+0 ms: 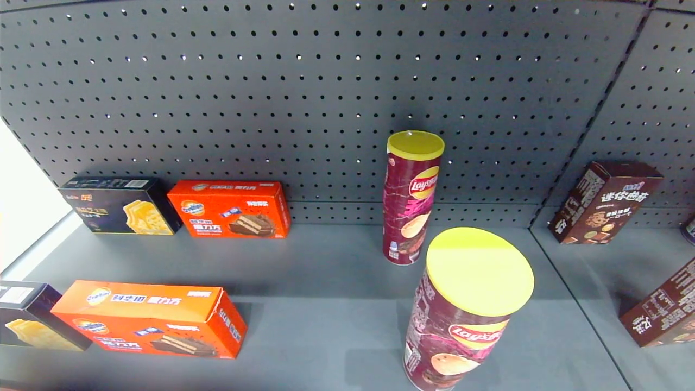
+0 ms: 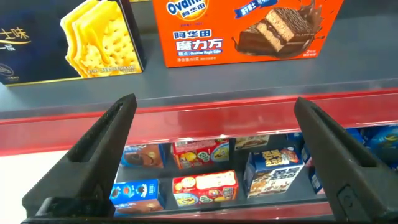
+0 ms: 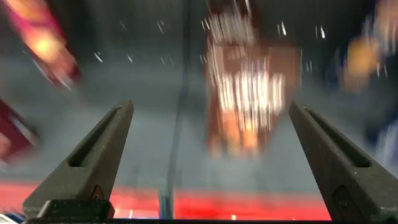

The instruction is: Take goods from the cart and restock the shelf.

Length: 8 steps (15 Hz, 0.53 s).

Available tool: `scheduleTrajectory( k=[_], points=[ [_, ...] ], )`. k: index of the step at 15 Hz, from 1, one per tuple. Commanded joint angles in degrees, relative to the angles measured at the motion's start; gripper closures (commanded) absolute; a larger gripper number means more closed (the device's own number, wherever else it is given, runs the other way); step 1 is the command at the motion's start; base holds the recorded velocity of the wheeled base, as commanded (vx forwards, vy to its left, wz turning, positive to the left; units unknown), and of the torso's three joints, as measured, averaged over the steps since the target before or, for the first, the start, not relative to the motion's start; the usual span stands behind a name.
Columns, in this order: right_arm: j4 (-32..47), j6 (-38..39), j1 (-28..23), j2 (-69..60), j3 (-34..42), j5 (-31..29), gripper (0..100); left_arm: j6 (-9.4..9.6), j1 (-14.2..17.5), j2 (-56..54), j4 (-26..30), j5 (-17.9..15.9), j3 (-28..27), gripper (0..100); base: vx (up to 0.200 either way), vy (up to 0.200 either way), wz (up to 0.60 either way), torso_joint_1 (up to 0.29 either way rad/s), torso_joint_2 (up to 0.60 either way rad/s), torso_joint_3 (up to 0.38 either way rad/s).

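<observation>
Head view: shelf (image 1: 326, 304) is backed by pegboard (image 1: 271, 81). Rear chip can (image 1: 412, 198) is stood upright at shelf's back; front chip can (image 1: 467, 309) upright nearer shelf's front. Rear orange box (image 1: 231, 209) + rear cracker box (image 1: 122, 206) are set at shelf's back left; front orange box (image 1: 149, 320) + front cracker box (image 1: 32, 317) at its front left. Two brown boxes (image 1: 605, 202) are seen in shelf's right bay.

Left wrist view: left gripper (image 2: 214, 155) is spread wide, empty, before shelf's red edge (image 2: 249, 115). Small packs (image 2: 205, 186) are seen on the tier under shelf.

Right wrist view: blurred. Right gripper (image 3: 211, 162) is spread wide, empty, facing shelf.
</observation>
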Motion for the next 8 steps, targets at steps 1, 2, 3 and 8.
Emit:
scheduleTrajectory(
  k=[1,2,3,8],
  points=[
    [0.37,-3.49,5.44,21.70,-16.01,4.83,0,-0.01,-0.02,0.15,0.02,0.00,-0.02,0,0.000,0.000,0.00,0.000,0.00,0.000],
    [0.37,-4.37,6.93,23.81,-17.50,5.44,0,-0.01,-0.02,0.15,0.02,0.00,-0.02,0,0.000,0.000,0.00,0.000,0.00,0.000],
    [0.37,-6.30,11.06,27.68,-19.34,5.79,0,-0.01,-0.02,0.15,0.02,0.00,-0.02,0,0.000,0.000,0.00,0.000,0.00,0.000],
    [-2.35,-6.57,24.60,40.34,-22.77,5.79,0,-0.01,-0.02,0.15,0.02,0.00,-0.02,0,0.000,0.000,0.00,0.000,0.00,0.000]
  ],
)
